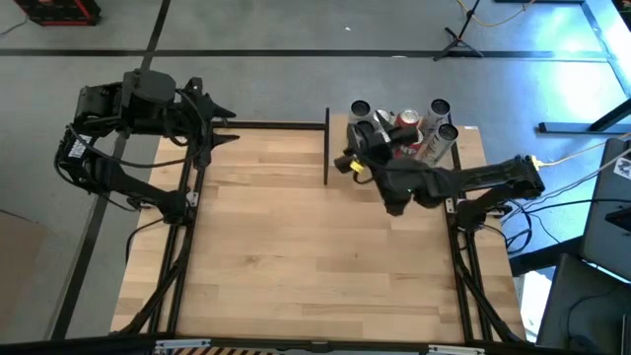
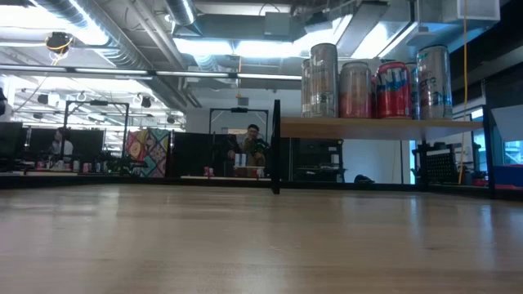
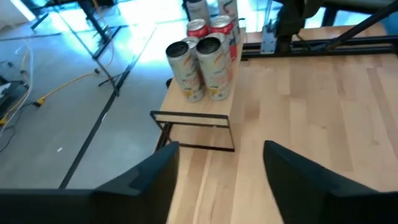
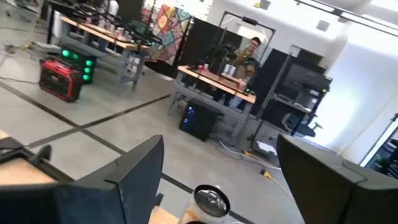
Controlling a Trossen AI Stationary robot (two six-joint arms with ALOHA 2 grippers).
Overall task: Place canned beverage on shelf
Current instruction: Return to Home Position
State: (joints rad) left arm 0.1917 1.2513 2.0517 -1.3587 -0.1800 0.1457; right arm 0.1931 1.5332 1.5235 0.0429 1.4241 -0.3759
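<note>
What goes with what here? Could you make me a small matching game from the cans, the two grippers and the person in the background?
Things:
1. cans
2. left gripper
3. right gripper
4. person

Places:
A. open and empty, by the left corner of the table
B. standing upright on the raised shelf
C. in the room beyond the table
D. open, over the shelf, close to the cans

Pairs: 1-B, 2-A, 3-D, 4-C
</note>
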